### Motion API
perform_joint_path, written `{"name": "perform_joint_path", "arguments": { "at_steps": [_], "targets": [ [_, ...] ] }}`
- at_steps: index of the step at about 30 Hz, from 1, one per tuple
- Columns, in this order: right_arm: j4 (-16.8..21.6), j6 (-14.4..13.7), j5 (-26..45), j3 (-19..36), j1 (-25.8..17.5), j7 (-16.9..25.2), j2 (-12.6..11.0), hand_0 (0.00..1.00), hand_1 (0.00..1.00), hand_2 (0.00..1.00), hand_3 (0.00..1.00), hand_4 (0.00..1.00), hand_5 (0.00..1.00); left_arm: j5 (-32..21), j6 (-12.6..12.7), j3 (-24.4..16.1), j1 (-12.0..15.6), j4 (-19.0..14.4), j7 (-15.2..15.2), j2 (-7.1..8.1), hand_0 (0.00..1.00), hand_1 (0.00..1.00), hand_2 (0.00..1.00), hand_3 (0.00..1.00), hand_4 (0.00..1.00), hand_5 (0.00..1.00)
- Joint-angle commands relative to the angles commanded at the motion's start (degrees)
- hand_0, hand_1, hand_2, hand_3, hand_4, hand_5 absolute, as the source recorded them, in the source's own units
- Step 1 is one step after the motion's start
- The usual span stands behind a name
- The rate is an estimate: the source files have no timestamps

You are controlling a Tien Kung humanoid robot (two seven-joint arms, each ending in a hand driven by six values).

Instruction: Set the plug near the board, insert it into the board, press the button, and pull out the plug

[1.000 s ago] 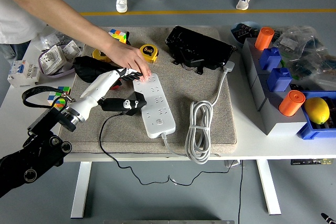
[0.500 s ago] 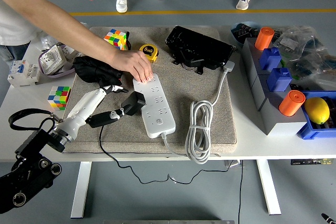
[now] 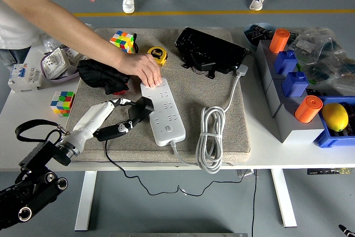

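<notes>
From the head view, the white power strip point(image 3: 162, 109) lies lengthwise on a grey mat point(image 3: 191, 90) in the middle of the white table point(image 3: 260, 142), and everything else is placed here relative to it. The left hand point(image 3: 113, 119) comes in from the strip's left with its fingers closed around the black plug point(image 3: 140, 110), which sits tilted against the strip's left edge and touches it; whether it is seated in a socket cannot be told. The plug's black cord point(image 3: 119, 165) trails off the near table edge. A person's hand point(image 3: 145, 70) presses flat on the strip's far end. Just right of the strip lies a coiled white cable point(image 3: 211, 137). Beyond it are a yellow tape measure point(image 3: 157, 55) and a black case point(image 3: 211, 51). Far to the right, a blue bin point(image 3: 324, 137) holds a yellow lemon point(image 3: 334, 116), and orange cylinders point(image 3: 308, 109) stand among grey boxes. To the left, a Rubik's cube point(image 3: 62, 101) rests on the bare table.
</notes>
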Motion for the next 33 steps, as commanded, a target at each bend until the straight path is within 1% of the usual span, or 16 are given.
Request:
{"name": "perform_joint_path", "arguments": {
  "at_steps": [7, 15, 21, 33],
  "targets": [
    [0.00, 0.00, 0.02, -0.18, 0.02, -0.02, 0.03, 0.607, 0.624, 0.625, 0.549, 0.993, 0.405, 0.50, 0.10, 0.71, -0.84, 0.20, 0.29, -0.63, 0.779, 0.808, 0.814, 0.785, 0.772, 0.805],
    [-0.01, -0.02, 0.06, -0.16, 0.11, 0.00, 0.02, 0.607, 0.624, 0.625, 0.549, 0.993, 0.405, 2.31, -0.24, 1.65, -1.48, 1.05, 2.04, -1.00, 0.780, 0.809, 0.816, 0.785, 0.773, 0.806],
    [-0.01, -0.01, 0.05, -0.08, 0.09, 0.02, 0.03, 0.607, 0.623, 0.625, 0.550, 0.993, 0.405, 2.34, -0.06, 1.88, -1.85, 0.39, 1.57, -1.05, 0.780, 0.809, 0.814, 0.786, 0.776, 0.809],
    [0.01, 0.00, 0.13, -0.38, 0.13, 0.04, 0.06, 0.606, 0.622, 0.625, 0.549, 0.993, 0.406, 2.33, -0.25, 3.01, -2.89, -0.23, 1.72, -1.63, 0.773, 0.806, 0.810, 0.778, 0.782, 0.812]
  ]
}}
